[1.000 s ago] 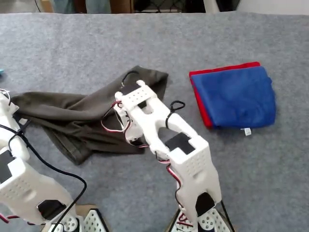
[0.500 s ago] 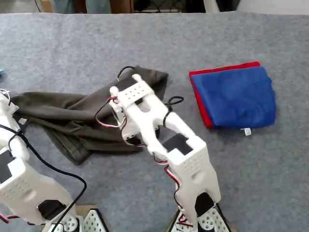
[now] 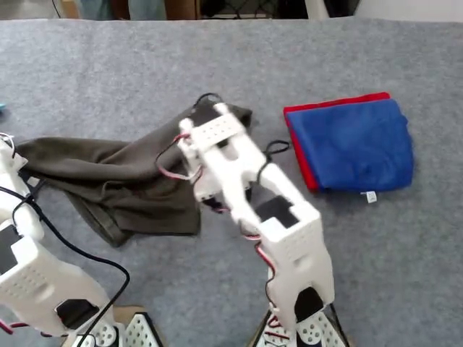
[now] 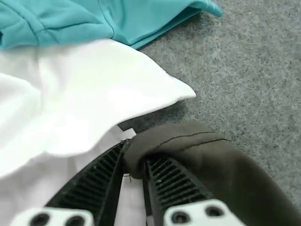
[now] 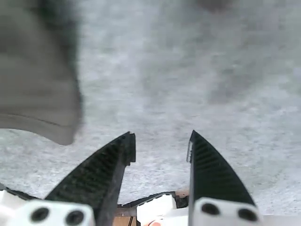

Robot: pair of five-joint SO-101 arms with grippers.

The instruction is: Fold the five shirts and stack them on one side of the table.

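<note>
A: High view, first entry?
B: Olive shirt (image 3: 123, 181), rumpled, long axis across the table (image 3: 405, 275) from left edge to middle. Left arm (image 3: 32, 278) at the left end, right arm (image 3: 246, 181) over the middle end. Well apart on the right: stack (image 3: 354, 144), blue over red, folded.

A: Left wrist view?
B: Left gripper (image 4: 135, 157), pinched narrow on a fold of the olive shirt's hem. Just beside it: white shirt (image 4: 70, 103), and past that a teal shirt (image 4: 70, 19), both unfolded. White one close under the jaws, contact unclear, perhaps liable to snag.

A: Right wrist view?
B: Right gripper (image 5: 160, 146), partly open, holding nothing, grey table between the jaws. Olive shirt's corner off to the outer side of one jaw, near but not between them.

A: Deciding relation?
B: Free end beside the right jaws, not inside them. Probably a sideways shift toward that corner, then closing. Right arm nearer to that end, and the other end held by the left. No obstacle seen between jaws and corner.
</note>
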